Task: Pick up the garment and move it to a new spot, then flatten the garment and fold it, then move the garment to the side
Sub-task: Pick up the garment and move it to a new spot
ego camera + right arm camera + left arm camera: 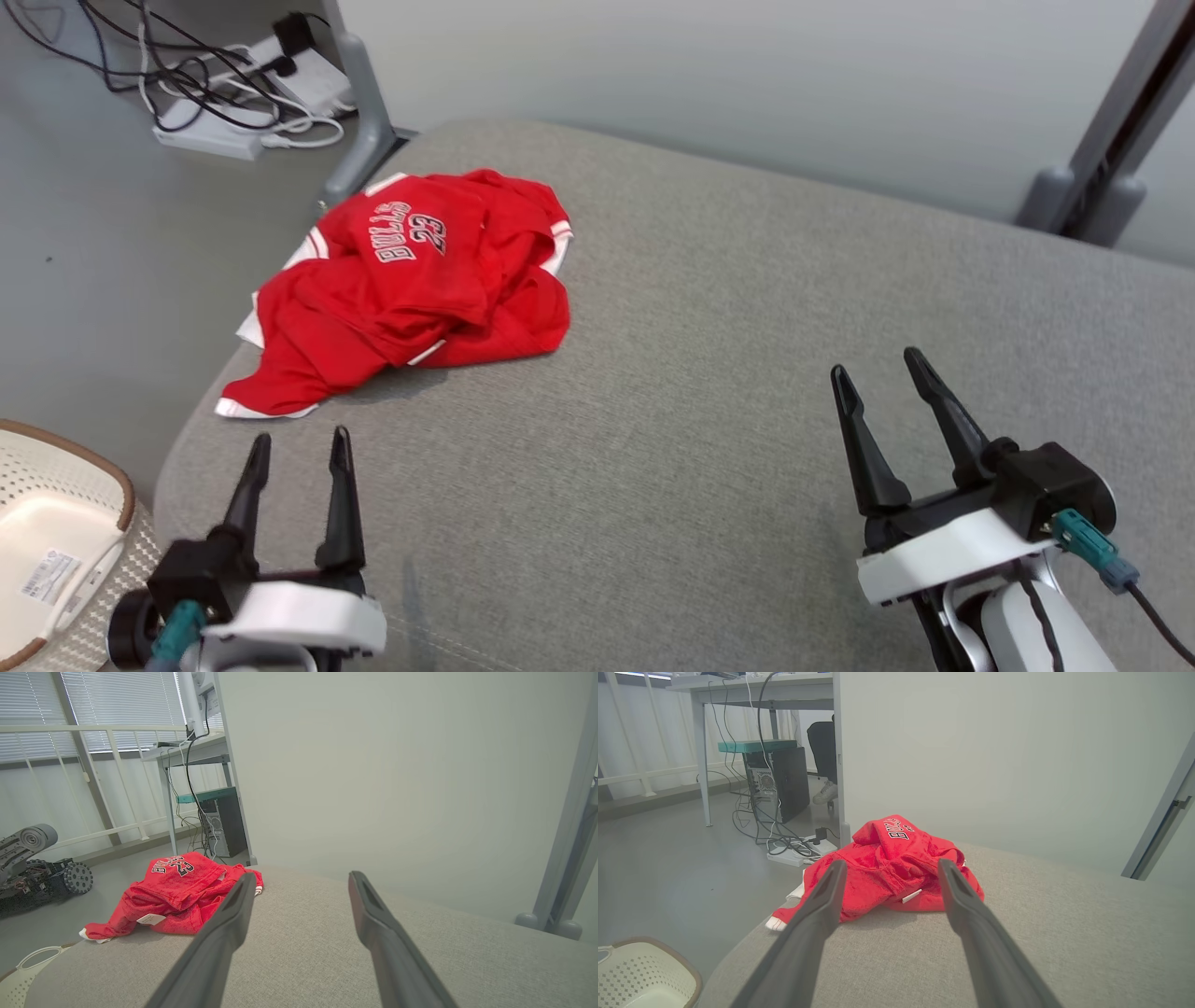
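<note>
Just off the near left corner of the grey fabric-covered tabletop stood a cream perforated basket with a brown rim. Its pale inner floor carried a small printed label, and nothing else could be made out in it.

The garment, a red jersey with white trim, lay crumpled at the tabletop's far left corner. In the head view its long axis ran on a diagonal, from a white-edged tip at the near left, right at the tabletop's edge, up toward the far right. The "BULLS 23" print sat on the far part of the heap, face up, and its lettering ran nearly straight from near to far.

The left pincer hovered near that tip but apart from it, fingers spread wide with nothing between them, pointing at the heap. The right pincer was likewise spread wide and empty, well apart from the garment over bare fabric.
</note>
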You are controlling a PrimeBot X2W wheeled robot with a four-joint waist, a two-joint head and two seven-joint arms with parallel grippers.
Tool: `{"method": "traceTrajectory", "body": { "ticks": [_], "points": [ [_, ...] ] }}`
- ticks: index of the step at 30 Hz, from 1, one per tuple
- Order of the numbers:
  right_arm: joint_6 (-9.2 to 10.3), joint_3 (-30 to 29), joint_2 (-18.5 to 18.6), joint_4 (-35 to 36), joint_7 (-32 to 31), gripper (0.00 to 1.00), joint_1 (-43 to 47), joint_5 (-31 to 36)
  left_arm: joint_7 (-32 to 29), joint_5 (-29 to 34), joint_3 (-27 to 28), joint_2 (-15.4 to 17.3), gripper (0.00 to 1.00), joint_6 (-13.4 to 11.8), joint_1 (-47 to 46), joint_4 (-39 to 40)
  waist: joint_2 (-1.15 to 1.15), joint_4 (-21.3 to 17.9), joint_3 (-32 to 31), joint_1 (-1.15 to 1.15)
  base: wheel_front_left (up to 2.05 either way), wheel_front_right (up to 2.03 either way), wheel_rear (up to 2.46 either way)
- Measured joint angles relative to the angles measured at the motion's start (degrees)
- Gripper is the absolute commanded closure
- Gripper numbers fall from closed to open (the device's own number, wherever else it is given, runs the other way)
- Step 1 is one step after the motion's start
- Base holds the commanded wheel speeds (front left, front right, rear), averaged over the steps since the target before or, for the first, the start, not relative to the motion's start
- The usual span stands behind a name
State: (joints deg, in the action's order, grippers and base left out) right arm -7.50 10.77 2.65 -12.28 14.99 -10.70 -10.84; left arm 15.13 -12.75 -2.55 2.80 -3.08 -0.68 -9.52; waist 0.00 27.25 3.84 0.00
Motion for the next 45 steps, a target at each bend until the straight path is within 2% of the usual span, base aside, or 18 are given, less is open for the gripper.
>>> {"method": "traceTrajectory", "body": {
  "ticks": [5,7,8,9,12,22,26,31,35,36,38,42,45],
  "points": [
    [0.0,0.03,0.01,1.62,0.0,0.0,-2.76,4.83,0.0,-1.4,3.67,0.92,0.0,2.9,-7.84,-4.76,0.0,-2.63,5.37,0.0,0.0,0.0,0.0],
    [0.0,-0.09,0.01,3.22,-0.26,0.0,-4.7,7.0,-0.01,-2.24,4.94,3.07,0.0,4.31,-12.47,-7.75,0.0,-4.16,8.1,0.0,0.0,0.0,0.0],
    [0.0,-0.09,0.01,3.22,-0.26,0.0,-4.7,7.0,-0.01,-2.24,4.94,3.07,0.0,4.31,-12.47,-7.75,0.0,-4.16,8.1,0.0,0.0,0.0,0.0],
    [0.0,-0.32,0.01,4.6,-0.9,0.0,-5.67,8.06,-1.7,-2.9,5.21,4.58,0.0,5.11,-16.06,-9.9,0.0,-5.17,9.88,0.0,0.0,0.0,0.0],
    [0.0,-0.07,0.05,5.95,-1.56,0.0,-6.49,8.89,-3.83,-3.26,5.43,6.13,0.0,5.59,-19.8,-11.57,0.0,-6.06,11.6,0.0,0.0,0.0,0.0],
    [0.0,1.6,0.07,9.58,-3.3,0.0,-8.44,10.44,-18.57,-6.95,7.04,12.79,0.0,7.03,-33.49,-23.14,0.0,-9.86,18.16,0.0,0.0,0.0,0.0],
    [0.0,2.2,0.05,9.89,-3.38,0.0,-8.54,11.0,-21.28,-7.2,7.15,14.86,0.0,7.14,-37.19,-27.15,0.0,-10.92,19.74,0.0,0.0,0.0,0.0],
    [0.0,2.47,0.05,10.34,-3.58,0.0,-8.88,11.44,-25.08,-9.04,7.23,15.96,0.0,8.08,-41.22,-32.3,0.0,-11.92,21.23,0.0,0.0,0.0,0.0],
    [0.0,2.72,0.05,10.62,-3.65,0.0,-9.36,11.85,-25.62,-8.95,6.83,17.4,0.0,8.15,-44.02,-35.64,0.0,-12.5,22.24,0.0,0.0,0.0,0.0],
    [0.0,2.74,0.05,10.62,-3.64,0.0,-9.41,11.9,-26.09,-9.09,6.76,17.48,0.15,8.39,-44.53,-36.52,0.0,-12.61,22.43,0.0,0.0,0.0,0.0],
    [0.0,2.7,0.05,10.56,-3.64,0.0,-9.42,12.0,-27.69,-10.21,6.61,17.08,0.98,8.8,-45.45,-38.45,0.0,-12.72,22.61,0.0,0.0,0.0,0.0],
    [0.0,2.69,0.05,10.23,-3.39,0.0,-9.45,12.06,-28.63,-10.56,5.63,17.33,1.0,9.34,-46.57,-40.91,0.0,-12.86,22.51,0.0,0.0,0.0,0.0],
    [0.0,2.69,0.05,9.98,-3.27,0.0,-9.57,11.96,-26.55,-11.04,5.68,17.62,1.0,9.58,-46.88,-41.5,0.0,-12.9,22.0,0.0,0.0,0.0,0.0]
  ]
}}
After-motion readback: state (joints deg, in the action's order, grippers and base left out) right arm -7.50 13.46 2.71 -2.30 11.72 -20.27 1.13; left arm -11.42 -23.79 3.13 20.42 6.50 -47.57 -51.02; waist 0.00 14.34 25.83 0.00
